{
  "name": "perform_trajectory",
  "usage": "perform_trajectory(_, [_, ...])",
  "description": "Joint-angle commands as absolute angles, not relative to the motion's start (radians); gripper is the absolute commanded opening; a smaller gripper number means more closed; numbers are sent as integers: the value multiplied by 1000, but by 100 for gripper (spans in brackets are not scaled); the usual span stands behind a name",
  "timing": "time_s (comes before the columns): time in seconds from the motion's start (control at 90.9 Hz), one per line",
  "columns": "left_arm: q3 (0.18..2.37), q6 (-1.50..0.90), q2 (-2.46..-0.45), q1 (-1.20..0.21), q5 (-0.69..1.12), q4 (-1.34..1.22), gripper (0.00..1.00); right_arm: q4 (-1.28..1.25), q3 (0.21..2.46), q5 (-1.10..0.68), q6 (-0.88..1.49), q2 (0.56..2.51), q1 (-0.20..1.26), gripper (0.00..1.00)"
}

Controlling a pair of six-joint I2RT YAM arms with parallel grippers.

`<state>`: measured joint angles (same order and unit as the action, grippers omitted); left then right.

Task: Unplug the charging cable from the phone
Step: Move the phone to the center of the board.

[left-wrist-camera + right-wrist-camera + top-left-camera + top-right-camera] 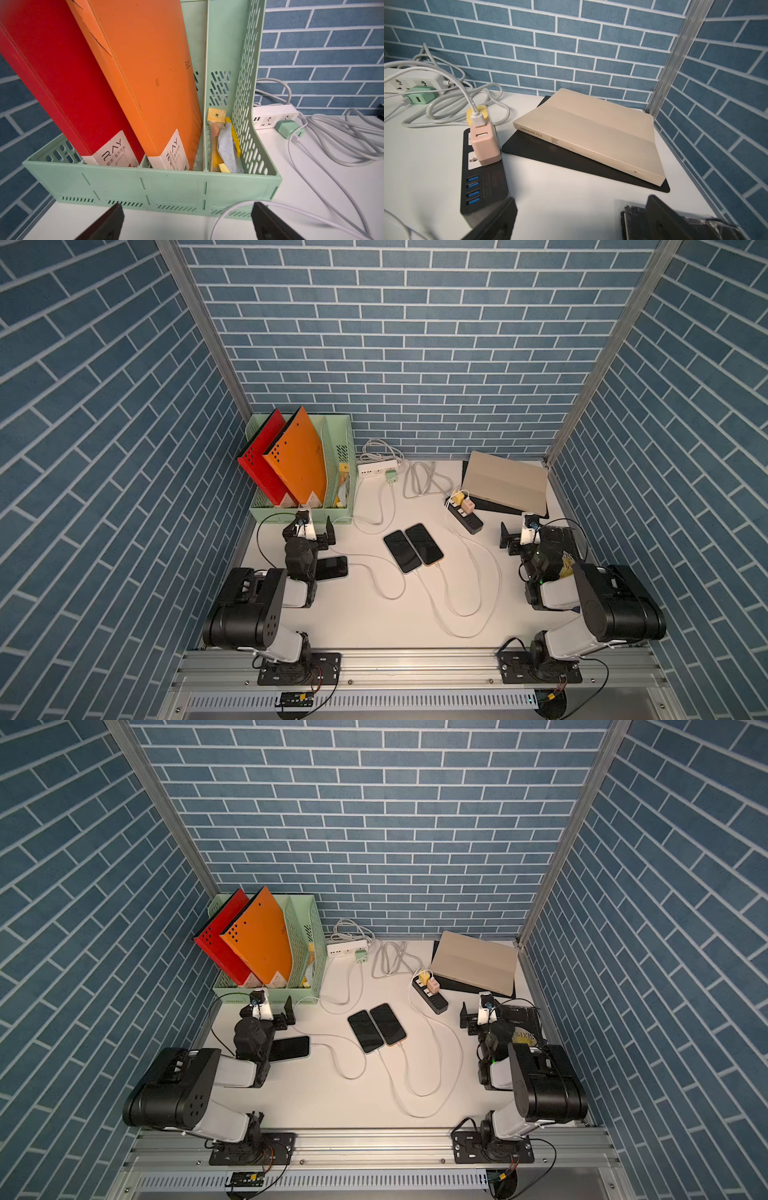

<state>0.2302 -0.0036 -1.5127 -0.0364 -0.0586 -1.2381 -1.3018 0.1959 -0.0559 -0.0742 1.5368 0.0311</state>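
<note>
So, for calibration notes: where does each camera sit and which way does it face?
Top views: high above the near edge, looking down and back; left arm and right arm show.
Left wrist: on that arm, facing the green file organizer; open left gripper shows.
Right wrist: on its arm, facing the beige file box; open right gripper shows.
Shared: both wrist views catch the white power strip.

The white table [353,622] bears a file rack [299,517], two power strips [376,467], three phones [402,551], charging cables [390,598] and a black mat [494,505].
</note>
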Motion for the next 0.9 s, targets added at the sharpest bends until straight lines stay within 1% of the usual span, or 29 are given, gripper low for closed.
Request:
perform_trajectory(0.0, [223,0,-1502,-32,-60,-1239,100,-1299,210,-44,-46,1529,35,100])
perform_trajectory(0.891, [225,-1,-1502,-32,-60,-1236,100,-1297,210,-50,-47,1529,34,99])
